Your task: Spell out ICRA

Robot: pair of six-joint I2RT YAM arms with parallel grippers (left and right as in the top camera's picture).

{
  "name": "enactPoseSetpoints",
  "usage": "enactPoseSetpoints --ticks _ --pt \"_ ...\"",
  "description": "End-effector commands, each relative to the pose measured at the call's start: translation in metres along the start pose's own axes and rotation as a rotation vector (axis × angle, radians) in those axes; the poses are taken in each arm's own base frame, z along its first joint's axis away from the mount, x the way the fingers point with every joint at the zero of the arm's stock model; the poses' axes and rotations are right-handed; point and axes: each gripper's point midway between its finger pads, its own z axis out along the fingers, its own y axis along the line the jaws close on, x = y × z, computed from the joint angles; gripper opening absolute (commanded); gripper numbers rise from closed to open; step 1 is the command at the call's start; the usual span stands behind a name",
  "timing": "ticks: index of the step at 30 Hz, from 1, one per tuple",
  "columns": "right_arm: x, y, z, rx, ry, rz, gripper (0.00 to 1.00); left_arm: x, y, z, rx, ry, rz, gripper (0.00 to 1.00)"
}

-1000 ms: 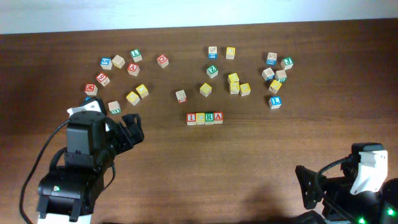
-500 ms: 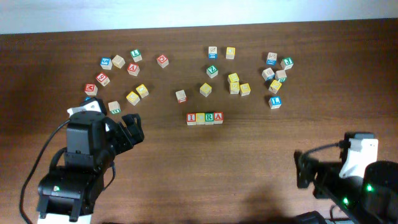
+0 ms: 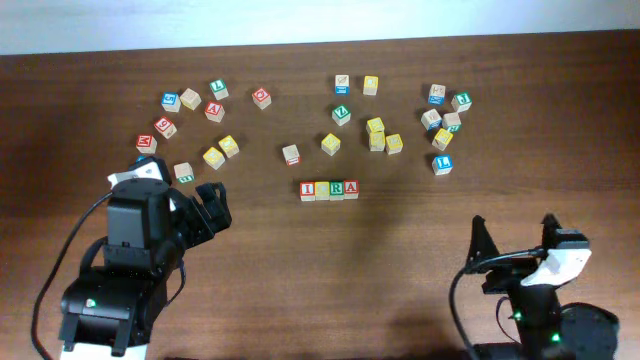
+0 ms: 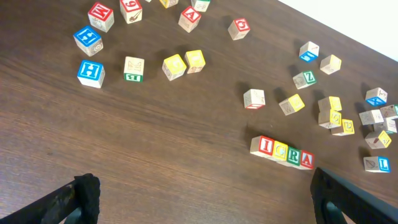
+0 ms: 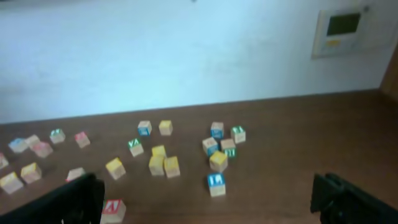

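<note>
Left gripper (image 3: 213, 205) gaping; loose cubes (image 3: 331, 143) beyond ICRA (image 3: 329, 189).

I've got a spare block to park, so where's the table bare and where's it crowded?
Bare: the wide table strip on the robot's side of the ICRA row, between the left gripper and right gripper. Crowded: the far side, where loose letter blocks cluster left, centre and right.

Small pale-wood letter cubes (image 3: 331, 143), coloured faces: 29 seen from above, 4 of them in 1 row (image 3: 329, 189). Black robot arms (image 3: 135, 240): 2.
</note>
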Motion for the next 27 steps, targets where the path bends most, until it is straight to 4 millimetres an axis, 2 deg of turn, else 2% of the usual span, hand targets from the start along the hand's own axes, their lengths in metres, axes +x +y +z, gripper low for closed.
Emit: enactPoseSetpoints --ticks 1,5,13,23,27 --pt "0.009 0.012 0.003 -0.081 -0.065 -0.098 0.98 -0.002 0.002 -0.001 -0.01 -0.011 0.013 0.99" --pt "0.01 0.012 0.009 -0.094 -0.138 -0.104 0.98 -0.002 0.002 -0.001 -0.01 -0.011 0.013 0.99" --pt "0.033 0.019 0.031 -0.139 -0.196 -0.112 0.98 -0.002 0.002 -0.001 -0.01 -0.011 0.013 0.99" --pt "0.033 0.019 0.037 -0.147 -0.298 -0.117 0.98 -0.002 0.002 -0.001 -0.01 -0.011 0.013 0.99" --pt "0.043 0.018 0.041 -0.151 -0.309 -0.118 0.98 -0.002 0.002 -0.001 -0.01 -0.011 0.013 0.99"
